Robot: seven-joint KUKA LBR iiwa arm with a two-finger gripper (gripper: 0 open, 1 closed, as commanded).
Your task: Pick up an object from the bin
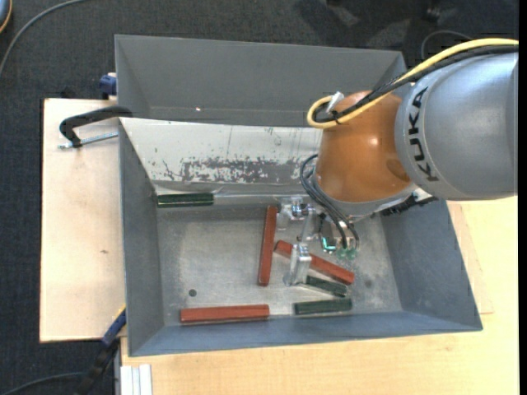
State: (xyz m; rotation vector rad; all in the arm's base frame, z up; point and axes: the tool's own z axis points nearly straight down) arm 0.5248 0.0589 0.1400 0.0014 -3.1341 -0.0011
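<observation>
My gripper [296, 241] hangs low over the right middle of the bin floor, open. One metal fingertip [294, 212] points toward the back wall and the other [298, 268] toward the front. A short red bar [323, 266] lies slanted on the floor, and its left end sits in the gap between the fingers. Just left of the gripper another red bar [266, 247] lies nearly front to back. A dark green bar [328, 286] lies partly under the slanted red bar's lower right end.
Along the front wall lie another red bar [224, 313] and a dark green bar [323, 307]. A third dark green bar [185, 198] rests at the back left against the wall. The arm's orange cover hides the bin's back right.
</observation>
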